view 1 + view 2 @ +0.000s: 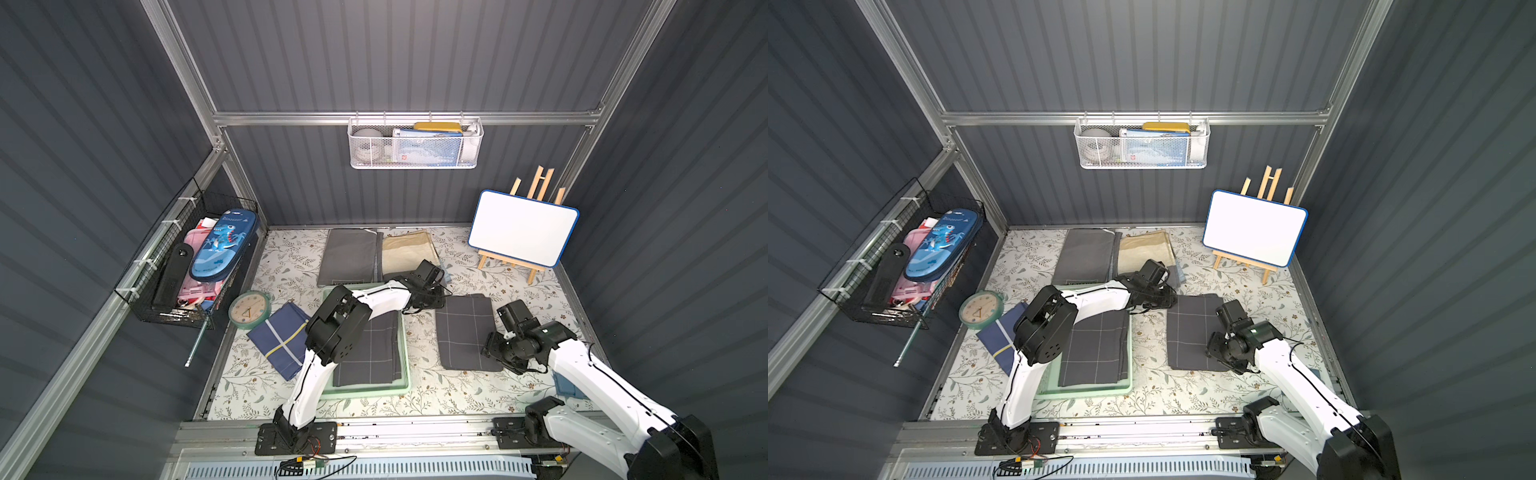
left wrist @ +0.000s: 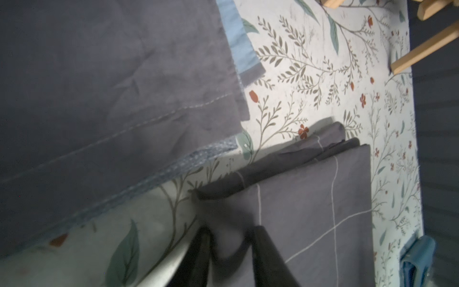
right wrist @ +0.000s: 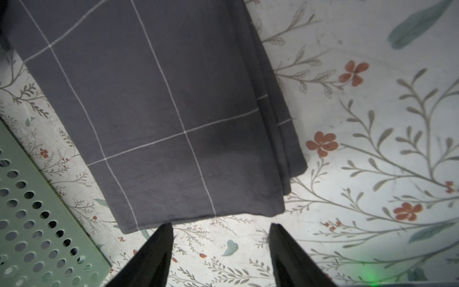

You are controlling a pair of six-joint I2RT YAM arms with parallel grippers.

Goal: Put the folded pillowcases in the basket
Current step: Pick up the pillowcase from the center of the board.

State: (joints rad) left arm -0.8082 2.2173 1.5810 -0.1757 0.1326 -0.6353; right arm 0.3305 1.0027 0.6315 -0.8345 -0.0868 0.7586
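**Top views, pair.** We sit high above the near edge, looking down and toward the back wall. Both top views hold the whole surface (image 1: 457, 399), both arms and three walls, slightly offset sideways.

**Left wrist view.** We ride close over the surface, sighting past the left gripper (image 2: 231, 231) along the checked pillowcase (image 2: 310, 198) toward the easel legs (image 2: 422, 54).

**Right wrist view.** Close, we look down past the right gripper (image 3: 220, 226) at that pillowcase's opposite end, with the basket (image 3: 29, 198) wall at the frame edge.

**Shared.** That pillowcase, in all four.
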